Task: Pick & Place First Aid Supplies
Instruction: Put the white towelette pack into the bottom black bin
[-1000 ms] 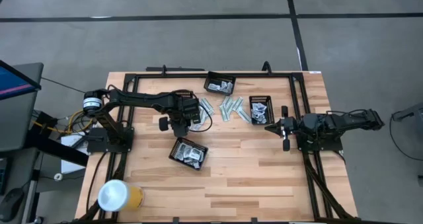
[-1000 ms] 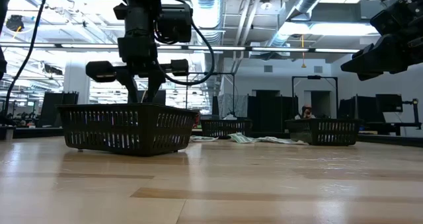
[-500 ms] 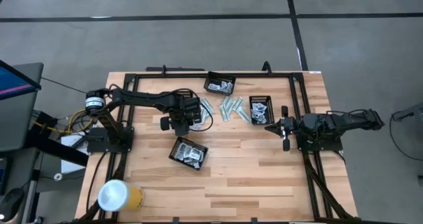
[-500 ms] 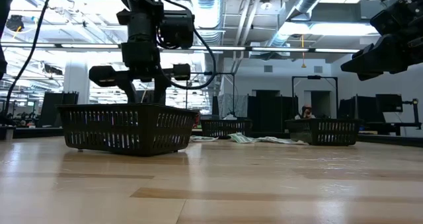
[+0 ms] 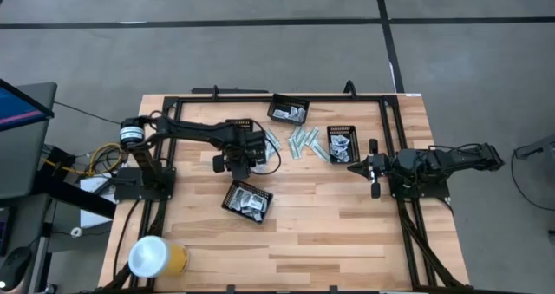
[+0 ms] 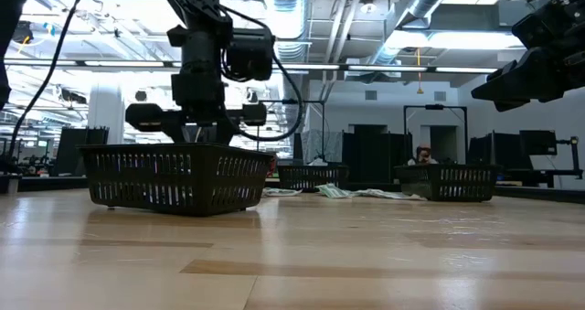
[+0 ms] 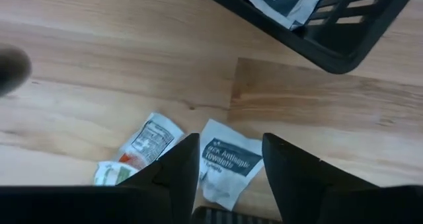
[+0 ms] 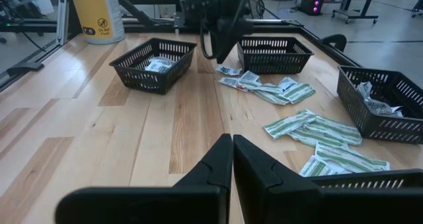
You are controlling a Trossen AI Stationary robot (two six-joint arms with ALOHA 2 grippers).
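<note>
The left gripper [image 7: 230,159] hung released just above a white sachet [image 7: 228,159] beside the black tray [image 7: 330,49]; the right gripper [image 8: 232,159] stayed clenched, empty

From overhead, the packets inside the three mesh trays [image 5: 248,199] are too small to sort by kind. The left wrist view cuts one tray [image 7: 334,27] off at the edge, showing only a corner. A dark blurred shape [image 7: 12,69] sits unreadable at that picture's side.
</note>
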